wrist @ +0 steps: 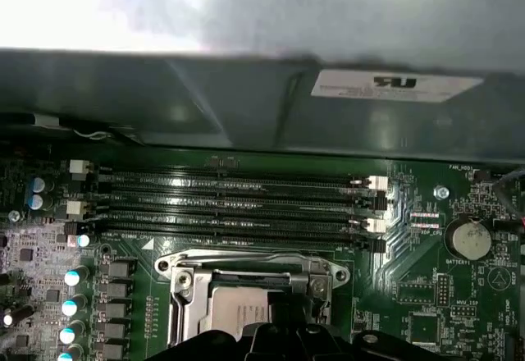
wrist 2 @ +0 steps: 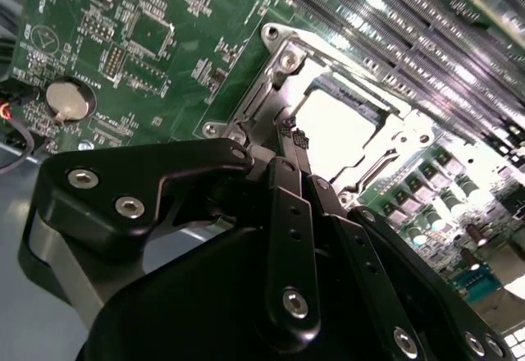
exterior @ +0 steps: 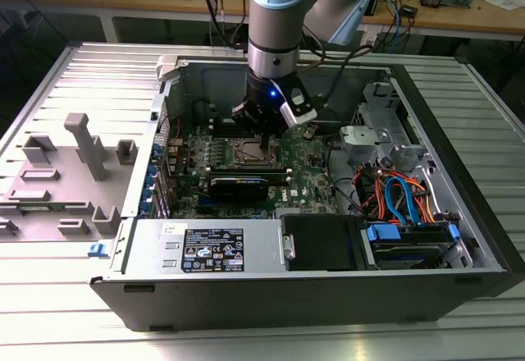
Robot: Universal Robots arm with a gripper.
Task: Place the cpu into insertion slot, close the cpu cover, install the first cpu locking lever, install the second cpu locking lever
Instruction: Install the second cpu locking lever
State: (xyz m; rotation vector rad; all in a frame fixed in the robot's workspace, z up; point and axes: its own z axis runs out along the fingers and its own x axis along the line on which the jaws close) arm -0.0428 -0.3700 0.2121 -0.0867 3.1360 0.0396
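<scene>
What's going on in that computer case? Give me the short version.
A robot arm reaches into the open computer case, its gripper down over the insertion slot on the green motherboard. In the second wrist view the cpu lies in the slot with the cpu cover framing it, and the gripper is right at the cover's edge.
</scene>
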